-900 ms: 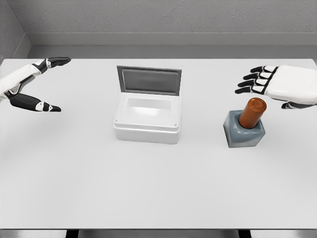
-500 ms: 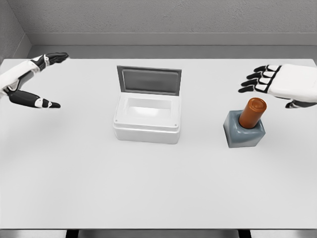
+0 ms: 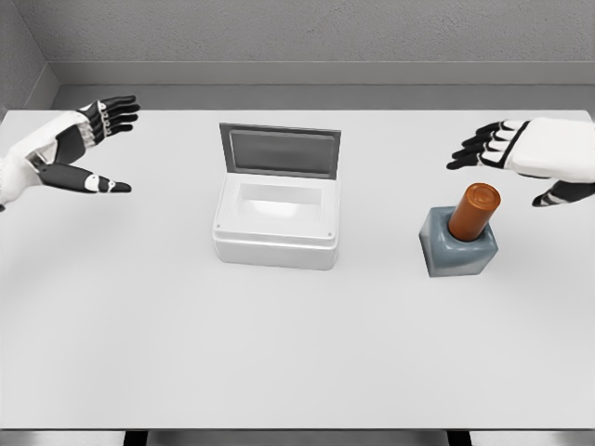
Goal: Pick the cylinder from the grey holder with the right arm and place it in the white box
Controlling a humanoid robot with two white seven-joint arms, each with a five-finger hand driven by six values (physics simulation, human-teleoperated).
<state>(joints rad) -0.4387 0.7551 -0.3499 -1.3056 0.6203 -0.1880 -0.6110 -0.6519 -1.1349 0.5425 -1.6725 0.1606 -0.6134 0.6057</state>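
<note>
The cylinder (image 3: 472, 210) stands upright in the grey holder (image 3: 457, 247), right of centre on the bench (image 3: 297, 353). The right robot hand (image 3: 521, 158), fingers spread and empty, hovers at upper right above it. The white box (image 3: 276, 223) sits open at centre; the left robot hand (image 3: 79, 149), fingers apart, is at upper left.

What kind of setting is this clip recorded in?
Most likely a simulated tabletop test bench, not a real room: a plain white table against bare grey walls, holding only a white box and a grey holder with a cylinder.
</note>
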